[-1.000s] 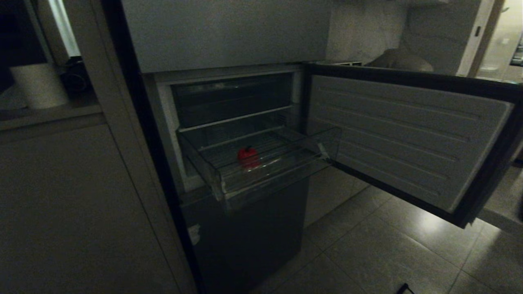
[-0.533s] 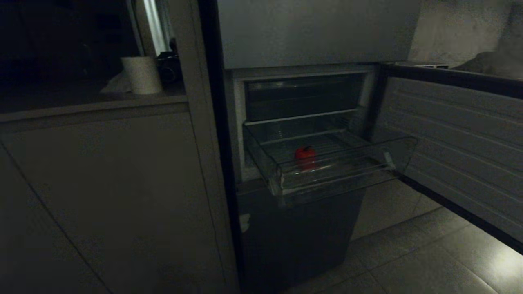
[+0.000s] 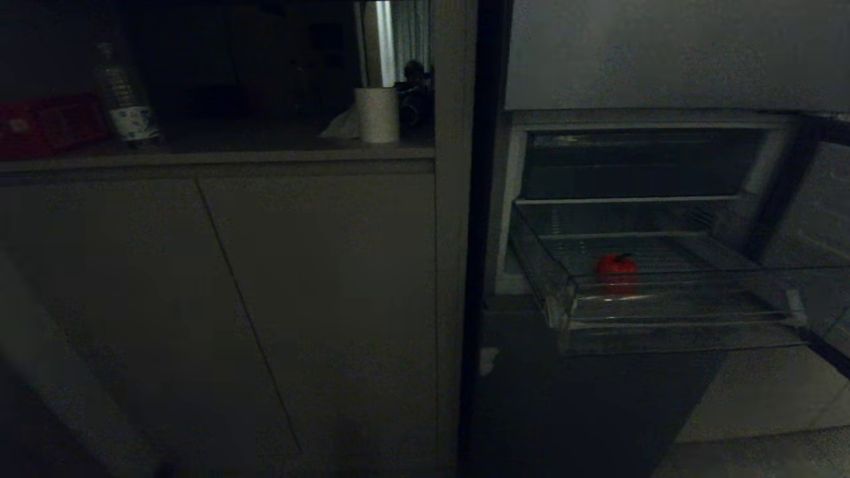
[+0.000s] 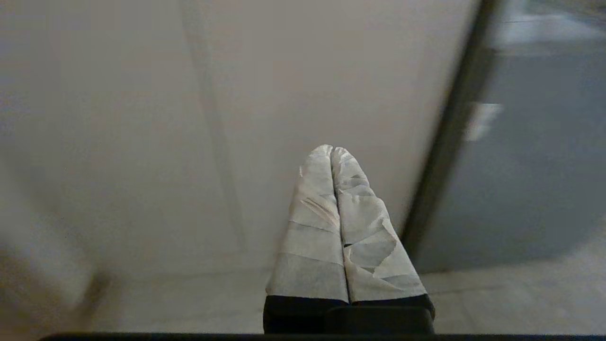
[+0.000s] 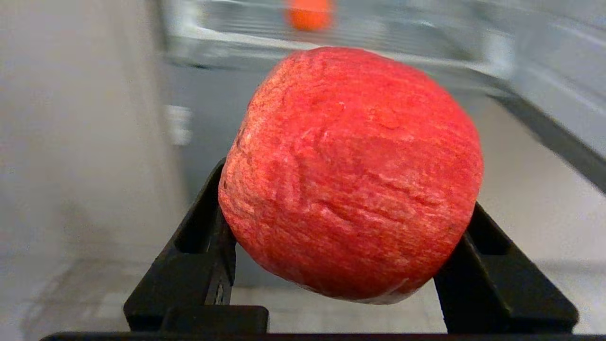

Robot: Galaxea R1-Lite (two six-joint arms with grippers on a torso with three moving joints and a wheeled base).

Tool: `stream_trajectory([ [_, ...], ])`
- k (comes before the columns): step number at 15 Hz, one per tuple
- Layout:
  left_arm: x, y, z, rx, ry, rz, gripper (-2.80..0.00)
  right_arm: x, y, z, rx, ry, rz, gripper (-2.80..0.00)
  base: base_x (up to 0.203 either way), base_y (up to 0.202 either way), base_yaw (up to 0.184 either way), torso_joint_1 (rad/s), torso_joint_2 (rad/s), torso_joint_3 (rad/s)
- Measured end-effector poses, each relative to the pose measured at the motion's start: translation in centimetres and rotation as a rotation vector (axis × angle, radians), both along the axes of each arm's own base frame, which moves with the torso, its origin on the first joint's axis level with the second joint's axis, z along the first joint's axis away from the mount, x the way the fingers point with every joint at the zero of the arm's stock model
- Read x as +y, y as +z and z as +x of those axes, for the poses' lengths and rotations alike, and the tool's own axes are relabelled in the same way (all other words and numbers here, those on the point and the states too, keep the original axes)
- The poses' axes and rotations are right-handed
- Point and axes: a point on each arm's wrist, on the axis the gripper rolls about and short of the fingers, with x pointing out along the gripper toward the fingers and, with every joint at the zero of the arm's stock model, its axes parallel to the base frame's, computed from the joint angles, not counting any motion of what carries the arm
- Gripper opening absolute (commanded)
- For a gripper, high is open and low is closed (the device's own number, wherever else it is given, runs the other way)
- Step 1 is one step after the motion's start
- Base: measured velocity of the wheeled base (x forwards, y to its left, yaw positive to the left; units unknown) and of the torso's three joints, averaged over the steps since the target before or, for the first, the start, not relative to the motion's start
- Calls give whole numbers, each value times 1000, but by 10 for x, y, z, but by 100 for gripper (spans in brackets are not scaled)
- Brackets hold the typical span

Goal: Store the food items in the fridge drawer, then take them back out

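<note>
The right end effector [image 5: 348, 265] is clamped on a red apple [image 5: 350, 175], its black jaws pressing in from either side, low on the fruit. With the grip that low, I'd carry it slowly and keep the wrist level so it can't roll forward. The apple looks round, matte, faintly streaked, and firm enough to take the squeeze.

At the right of the head view, the fridge drawer [image 3: 664, 325] stands pulled out, clear plastic with a raised front lip, and one small red food item [image 3: 616, 267] sits toward its left side.

The left end effector [image 4: 334, 199] has its taped fingers pressed together, holding nothing, before a pale cabinet door [image 4: 142, 118].
</note>
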Motion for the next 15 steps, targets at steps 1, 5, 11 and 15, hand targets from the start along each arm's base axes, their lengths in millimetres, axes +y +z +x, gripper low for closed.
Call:
stream_trajectory([
  [1,0,0,0,0,0,0,-280,0,0,0,0,1,0,-280,2,-3,123,-2,-2,6],
  [5,0,0,0,0,0,0,-280,0,5,-1,-4,14,-32,-280,1,0,20,1,1,0],
  [11,0,0,0,0,0,0,-280,0,95,28,114,-21,-17,-280,0,0,0,0,0,0],
  [15,0,0,0,0,0,0,-280,-2,180,125,238,-71,23,-280,0,0,0,0,0,0],
])
